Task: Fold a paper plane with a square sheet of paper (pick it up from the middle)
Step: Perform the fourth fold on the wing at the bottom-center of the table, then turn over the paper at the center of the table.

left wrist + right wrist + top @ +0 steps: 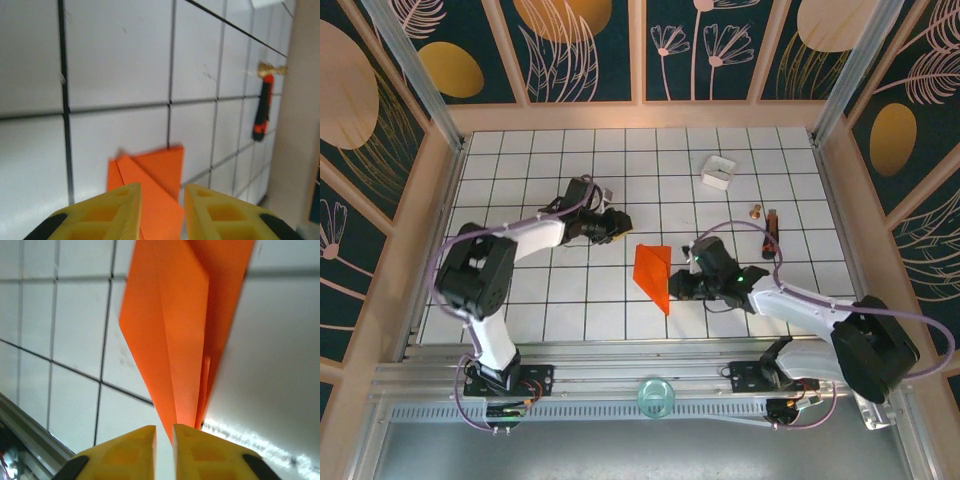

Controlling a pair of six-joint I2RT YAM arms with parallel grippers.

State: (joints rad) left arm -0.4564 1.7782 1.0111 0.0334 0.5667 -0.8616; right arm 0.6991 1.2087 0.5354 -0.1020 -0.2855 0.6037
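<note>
The square sheet of paper lies folded into a slim orange-red paper plane flat on the white grid table, its point toward the near edge. My left gripper hovers just beyond the plane's wide far-left end, apart from it. Its yellow fingers stand open, and the paper plane shows through the gap. My right gripper sits at the plane's near right side. Its jaws are parted by a narrow slit, with the tip of the paper plane just in front of the right gripper, nothing clamped.
A small white box stands at the back right. A red-and-black tool lies right of the plane, also seen in the left wrist view, with a small brass piece beside it. Wooden walls ring the table.
</note>
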